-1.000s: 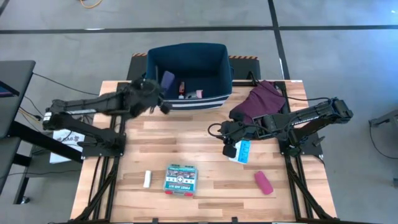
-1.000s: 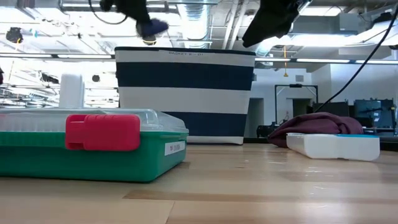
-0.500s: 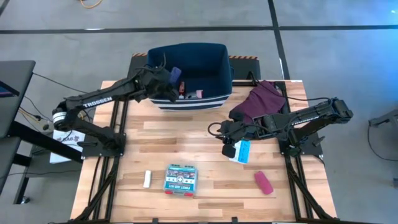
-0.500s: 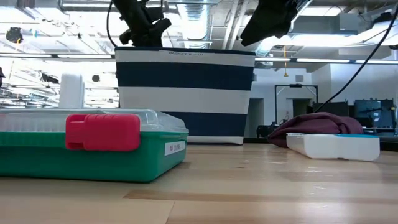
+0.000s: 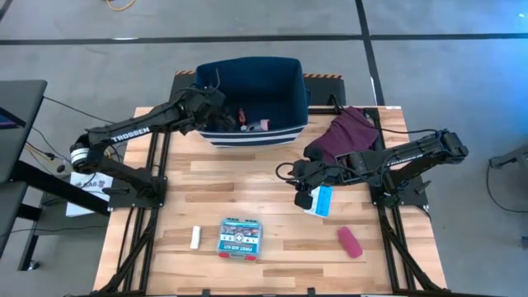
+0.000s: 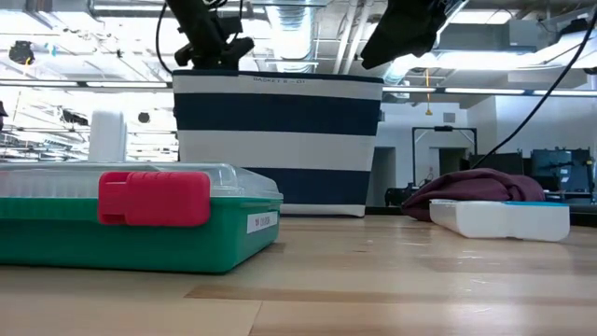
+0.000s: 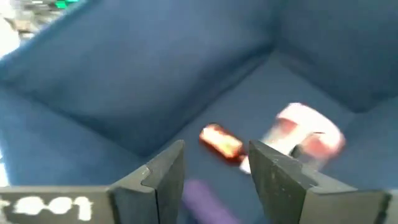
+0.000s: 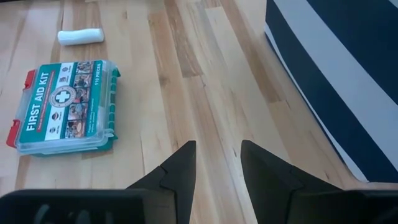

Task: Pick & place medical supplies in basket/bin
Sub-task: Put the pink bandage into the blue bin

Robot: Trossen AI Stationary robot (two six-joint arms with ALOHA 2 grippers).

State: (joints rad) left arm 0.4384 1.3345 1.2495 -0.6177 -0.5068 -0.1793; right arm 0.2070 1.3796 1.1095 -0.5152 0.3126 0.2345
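A: Left gripper [image 5: 221, 118] hangs over the bin [image 5: 289, 70], fingers apart, nothing between them; a purple item [image 7: 208, 202] lies on the bin floor below them, beside a red-capped bottle [image 7: 221, 142].

B: Your next pick? The pill strip [image 5: 322, 200] lies just under the right gripper [image 5: 304, 199]; its fingers stand parted and empty; the strip's long axis runs toward the table's near edge; you'd likely use the right arm.

A maroon cloth [image 5: 348, 132] is seen bunched at about two o'clock on the wooden table [image 5: 247, 186], touching its far right edge. In the low view the cloth [image 6: 476, 187] is heaped on the tabletop [image 6: 392, 280] at three o'clock. Grey floor [image 5: 445, 49] surrounds the table.
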